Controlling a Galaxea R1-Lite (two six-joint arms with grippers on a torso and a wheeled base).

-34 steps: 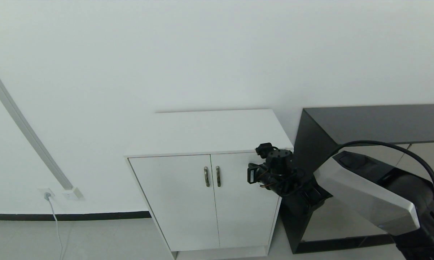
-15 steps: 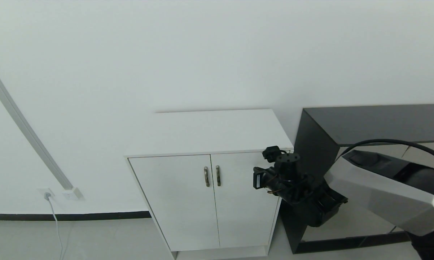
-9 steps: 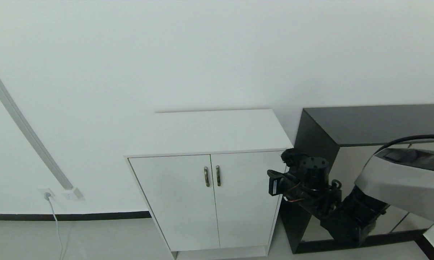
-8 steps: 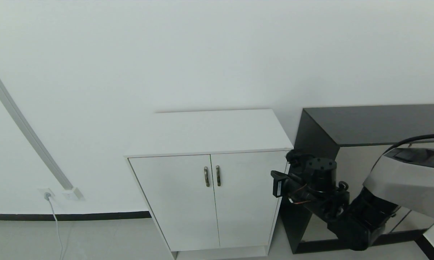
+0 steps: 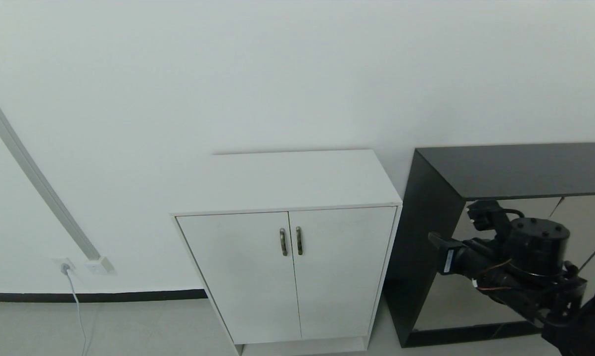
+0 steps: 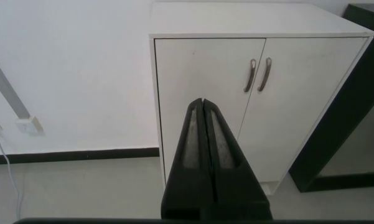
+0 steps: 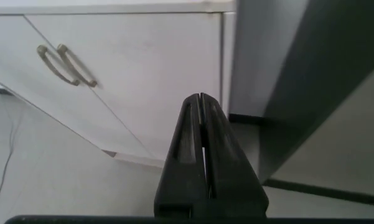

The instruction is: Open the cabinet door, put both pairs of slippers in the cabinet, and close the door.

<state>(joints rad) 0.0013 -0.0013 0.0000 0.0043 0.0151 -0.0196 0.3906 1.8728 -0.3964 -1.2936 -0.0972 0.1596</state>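
The white wall (image 5: 297,74) takes up most of the head view. Below it the white cabinet (image 5: 287,183) stands at lower centre, and a black sideboard (image 5: 515,168) is just beside it on the right of the frame. Both cabinet doors (image 5: 248,277) are flat shut, with the two metal handles (image 5: 283,242) side by side at the middle seam.

The right arm (image 5: 539,247) has changed. A couple of seconds ago its wrist hung in front of the right-hand door. It has since pulled away to the lower right of the frame and now sits in front of the sideboard. The doors look the same throughout, and the camera has not shifted.

With nothing reaching for the handles, the arm is probably backing off from a closed door (what lies inside is hidden).

The right gripper (image 7: 201,98) has its fingers pressed together on nothing. The left gripper (image 6: 203,102), facing the left-hand door from well back, is likewise closed and empty.
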